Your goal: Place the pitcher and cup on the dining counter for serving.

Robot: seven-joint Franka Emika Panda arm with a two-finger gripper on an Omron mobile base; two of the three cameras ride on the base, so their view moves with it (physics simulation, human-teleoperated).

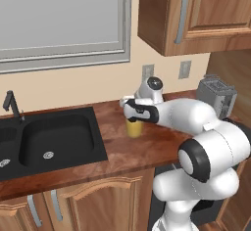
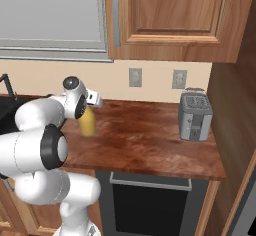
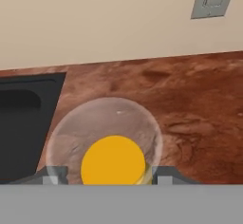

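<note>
Clear glass pitcher [image 1: 134, 128] with yellow-orange contents, upright on the wood worktop [image 1: 122, 149] beside the black sink [image 1: 46, 142].

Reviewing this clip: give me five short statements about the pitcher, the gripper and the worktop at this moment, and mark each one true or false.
1. The gripper is at the pitcher, one finger on each side of it. True.
2. The pitcher lies tipped over on the worktop. False: it stands upright.
3. A toaster stands on the same worktop. True.
4. The pitcher stands inside the black sink. False: it stands on the wood beside the sink.
5. Two wall outlets sit on the wall above the worktop. True.
</note>
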